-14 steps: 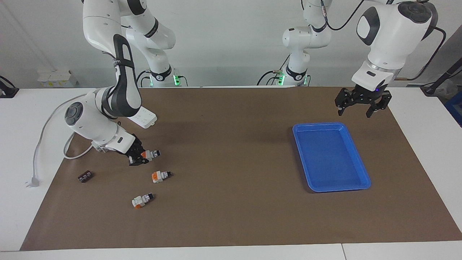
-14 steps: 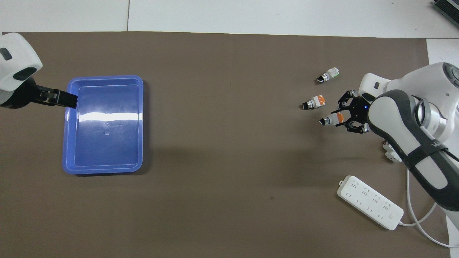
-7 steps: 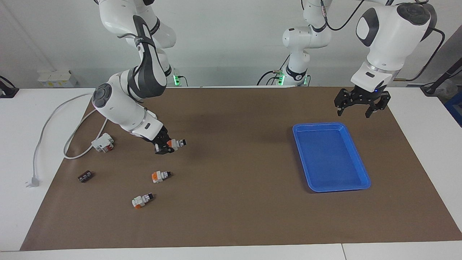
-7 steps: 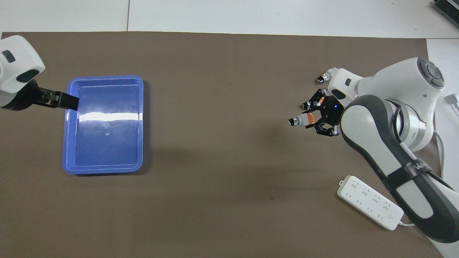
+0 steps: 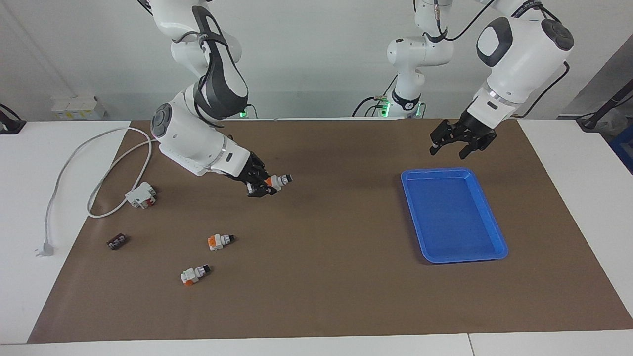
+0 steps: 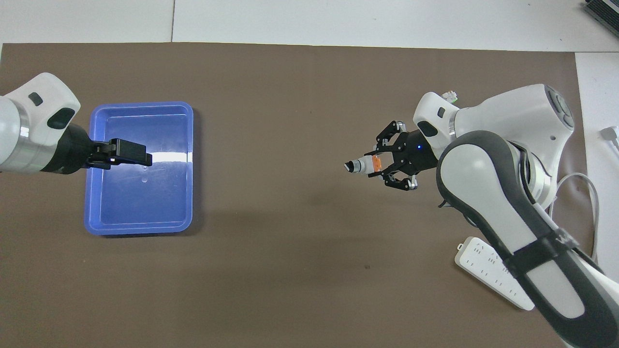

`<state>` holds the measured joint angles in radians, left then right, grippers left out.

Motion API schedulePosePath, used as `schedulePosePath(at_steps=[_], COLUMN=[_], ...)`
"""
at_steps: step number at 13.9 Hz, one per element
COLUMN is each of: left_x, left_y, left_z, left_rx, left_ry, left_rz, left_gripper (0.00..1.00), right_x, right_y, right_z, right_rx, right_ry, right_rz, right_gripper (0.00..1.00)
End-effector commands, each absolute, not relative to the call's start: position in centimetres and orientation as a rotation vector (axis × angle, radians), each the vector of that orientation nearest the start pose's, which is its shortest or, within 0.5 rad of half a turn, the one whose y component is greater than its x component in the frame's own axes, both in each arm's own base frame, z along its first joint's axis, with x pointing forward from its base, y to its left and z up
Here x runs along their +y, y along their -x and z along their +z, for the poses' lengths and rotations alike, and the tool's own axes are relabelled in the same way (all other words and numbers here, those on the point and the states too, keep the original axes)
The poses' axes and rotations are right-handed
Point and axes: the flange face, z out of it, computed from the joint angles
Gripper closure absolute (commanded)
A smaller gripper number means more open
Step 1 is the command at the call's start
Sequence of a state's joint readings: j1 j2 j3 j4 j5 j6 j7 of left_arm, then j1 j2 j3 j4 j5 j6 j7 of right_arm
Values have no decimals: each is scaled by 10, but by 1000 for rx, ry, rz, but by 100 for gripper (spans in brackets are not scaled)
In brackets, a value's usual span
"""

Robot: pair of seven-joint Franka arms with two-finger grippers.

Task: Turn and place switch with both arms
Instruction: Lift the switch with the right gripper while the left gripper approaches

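Right claw (image 5: 264, 188) clamped on switch (image 5: 277, 181), knob sticking out, above mat (image 5: 326, 277)

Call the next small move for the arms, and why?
Probably bring the left gripper toward the switch for the handover: the right gripper holds it raised over the mat, black knob pointing toward the blue tray, while the left hangs open.

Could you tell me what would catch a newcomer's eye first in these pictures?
Probably the right gripper, raised over the brown mat with a small switch clamped in it, knob pointing toward the left arm's end. Next, the bright blue tray at that end, with the open left gripper hanging above it.
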<state>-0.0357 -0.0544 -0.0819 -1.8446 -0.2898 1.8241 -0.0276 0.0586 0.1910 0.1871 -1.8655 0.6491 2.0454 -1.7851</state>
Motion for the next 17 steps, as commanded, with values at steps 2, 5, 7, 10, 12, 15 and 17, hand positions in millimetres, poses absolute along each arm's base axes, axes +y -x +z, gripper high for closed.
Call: schedulePosePath(at_steps=[2,5,7,10,12,15,17], left_x=[-118,-150,-166,-190,-224,-257,-268], left_y=[-518,-512,-509,-503,-499,-501,-503], left_z=[534,532,533,534,536,525,519], left_rx=[-55,-168,-274,-395,-405,-549,-587], left_ry=[3541,3686,3769,3835,3876,3932,3948], left_rz=[-17,56,104,192,121,114,116], left_gripper=[15,23,32,43,48,55,59], right_x=[199,220,238,251,251,259,263], right_y=[-569,-564,-558,-555,-553,-548,-542], right_z=[458,471,470,470,468,472,477], right_rx=[2570,2514,2453,2400,2398,2395,2391], right_ry=[-2375,-2440,-2482,-2511,-2517,-2538,-2553], right_rz=[864,1026,1105,1122,1117,1156,1189], right_gripper=[100,100,100,100,100,100,100])
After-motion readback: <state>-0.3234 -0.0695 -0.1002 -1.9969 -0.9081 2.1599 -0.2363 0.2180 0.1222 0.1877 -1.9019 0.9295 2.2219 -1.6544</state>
